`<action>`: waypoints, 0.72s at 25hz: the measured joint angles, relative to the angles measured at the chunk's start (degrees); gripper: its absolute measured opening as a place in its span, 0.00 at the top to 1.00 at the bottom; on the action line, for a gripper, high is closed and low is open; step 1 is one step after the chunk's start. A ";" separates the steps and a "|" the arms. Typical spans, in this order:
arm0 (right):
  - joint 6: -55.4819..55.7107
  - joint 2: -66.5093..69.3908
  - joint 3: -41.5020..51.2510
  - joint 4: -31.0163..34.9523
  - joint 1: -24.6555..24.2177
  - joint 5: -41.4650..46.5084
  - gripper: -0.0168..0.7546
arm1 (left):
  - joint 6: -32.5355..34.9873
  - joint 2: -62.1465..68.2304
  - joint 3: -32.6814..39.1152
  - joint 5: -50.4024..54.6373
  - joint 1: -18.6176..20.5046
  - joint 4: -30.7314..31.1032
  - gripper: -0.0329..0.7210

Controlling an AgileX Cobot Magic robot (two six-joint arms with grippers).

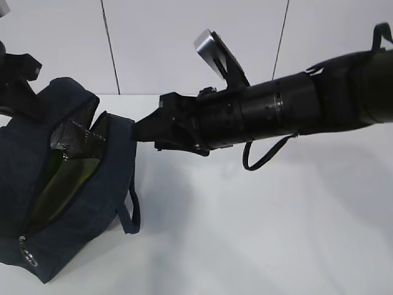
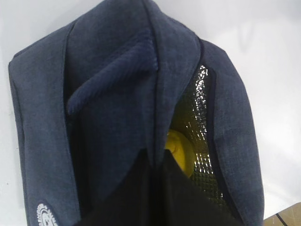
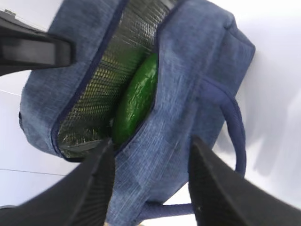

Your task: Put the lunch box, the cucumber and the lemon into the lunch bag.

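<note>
The navy lunch bag [image 1: 67, 203] lies at the left with its zipper mouth open, showing silver lining. My left gripper [image 1: 17, 86] is shut on the bag's upper flap; in the left wrist view [image 2: 157, 157] the fabric [image 2: 117, 94] is pinched between the jaws. The yellow lemon [image 2: 181, 150] sits inside the bag. The dark green cucumber [image 3: 136, 96] lies inside along the opening. A pale green surface [image 1: 61, 181] inside looks like the lunch box lid. My right gripper [image 1: 142, 130] is partly open, its jaws [image 3: 153, 143] around the bag's side [image 3: 188, 94].
The white table [image 1: 258, 233] spreads right of the bag. The bag's strap handle [image 1: 132, 212] loops out toward the front. A black cable [image 1: 264, 157] hangs under my right arm. A white wall stands behind.
</note>
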 joint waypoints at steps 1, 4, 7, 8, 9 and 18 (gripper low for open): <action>-1.63 0.11 0.98 2.28 0.00 -0.23 0.47 | 0.00 0.00 0.00 0.00 0.00 0.00 0.97; -3.53 0.98 2.32 4.87 0.00 1.18 0.47 | 0.00 0.00 0.00 0.00 0.00 0.00 0.97; -4.11 2.47 2.32 5.53 0.00 3.72 0.47 | 0.00 0.00 0.00 -0.09 0.00 0.00 0.97; -4.11 3.10 2.32 5.65 0.00 4.35 0.47 | 0.00 0.00 0.00 -0.09 0.00 0.00 0.97; -4.11 3.79 2.32 5.65 0.00 4.62 0.47 | 0.00 0.00 0.00 -0.22 0.00 0.00 0.97; -4.62 8.57 -0.10 5.88 0.00 5.84 0.44 | 0.08 0.00 0.00 -0.46 0.00 0.00 0.97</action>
